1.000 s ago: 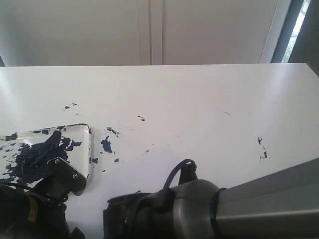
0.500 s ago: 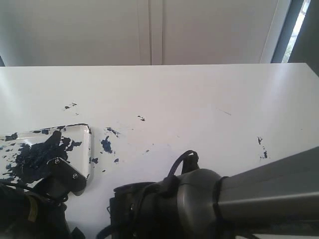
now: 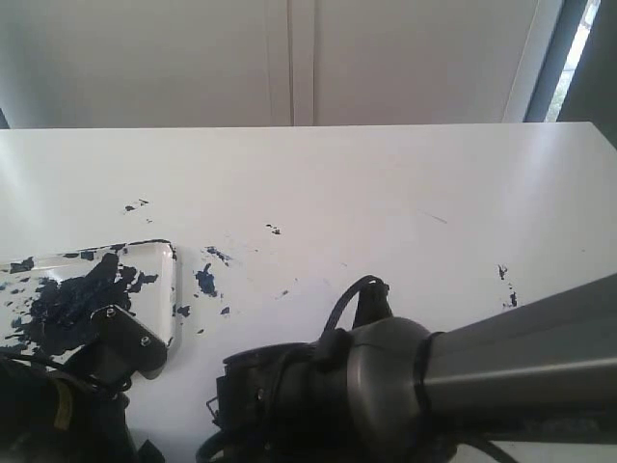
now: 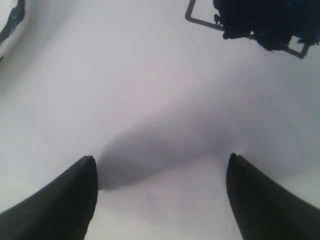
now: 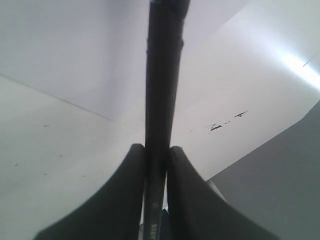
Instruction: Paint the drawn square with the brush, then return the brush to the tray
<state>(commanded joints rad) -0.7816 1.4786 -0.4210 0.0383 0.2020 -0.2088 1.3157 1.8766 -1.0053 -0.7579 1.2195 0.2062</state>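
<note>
Square (image 4: pixel 250 22) partly painted, one corner bare. Right fingers (image 5: pixel 136 172) clamp brush (image 5: pixel 161 90); left fingers (image 4: pixel 70 197) open, empty. Tray (image 3: pixel 162 294) return pending.

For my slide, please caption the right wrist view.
Right gripper shut on the brush, gripping its black handle.

The right arm (image 3: pixel 521 357) is built of a smooth grey metallic tube, joined by a rounded grey housing (image 3: pixel 386 386) to a black wrist section (image 3: pixel 275 405); a thin black cable (image 3: pixel 349 304) is looped above it. On the left arm (image 3: pixel 39 415), black casing is topped by a grey metal bracket (image 3: pixel 130 340) fixed with small screws (image 3: pixel 145 340). The left gripper (image 4: pixel 160 162) is formed of two matte black tapered fingers (image 4: pixel 60 205); those of the right gripper (image 5: pixel 156 150) are dark and curved.
</note>
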